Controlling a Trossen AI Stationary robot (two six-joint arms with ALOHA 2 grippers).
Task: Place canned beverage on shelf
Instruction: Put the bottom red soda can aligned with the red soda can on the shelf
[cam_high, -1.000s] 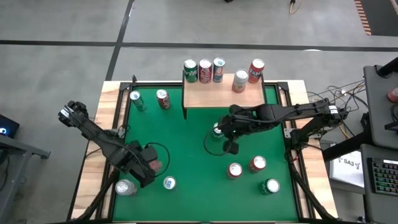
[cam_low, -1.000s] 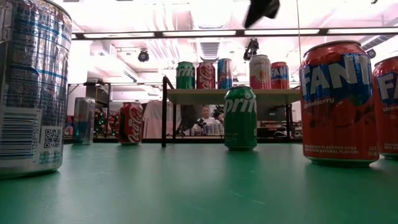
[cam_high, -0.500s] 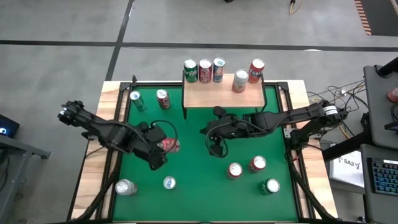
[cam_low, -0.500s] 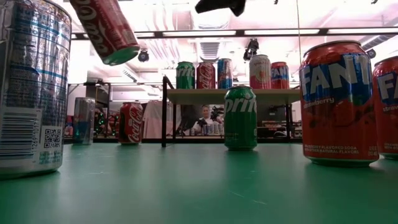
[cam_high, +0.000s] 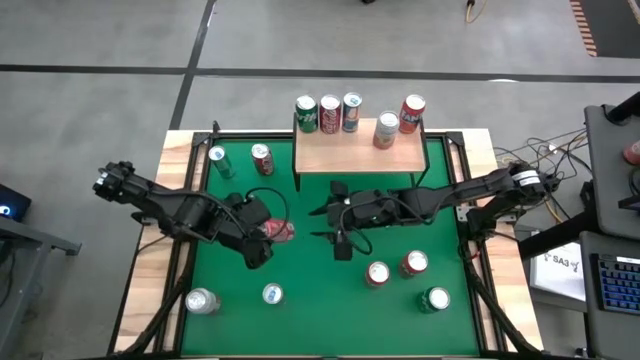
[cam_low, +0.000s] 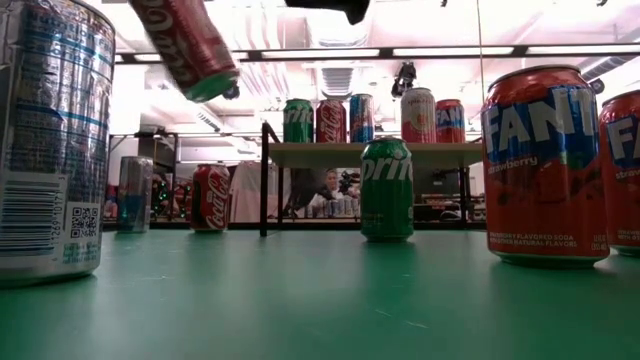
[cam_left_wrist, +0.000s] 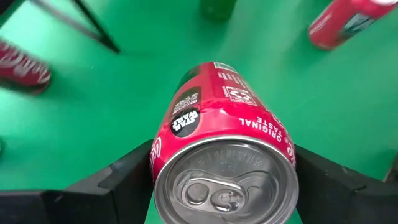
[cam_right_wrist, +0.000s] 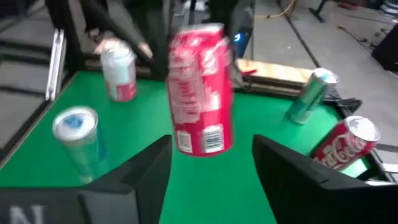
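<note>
A red cola can hangs above the green table left of its middle, with my left gripper shut on it. In the low view the can shows tilted at the top left. My right gripper stands open just right of it, fingers toward the can and apart from it. The shelf, a wooden board on black legs, stands at the far edge with several cans on it. A green Sprite can stands on the table before the shelf. My left gripper pinches the red can's side wall near its top end between the two fingers. The can lies along the fingers, with its lid toward the wrist. It is clear of the table and tilted, its bottom end lowest.
A teal can and a red can stand at the far left. Two cans stand near left. Three more cans stand near right. Wooden rails border the table.
My left gripper has carried the red can up from the near left toward the table's middle, and the can now hangs tilted. My right gripper has moved toward the table's left edge, toward the can, and has opened.
</note>
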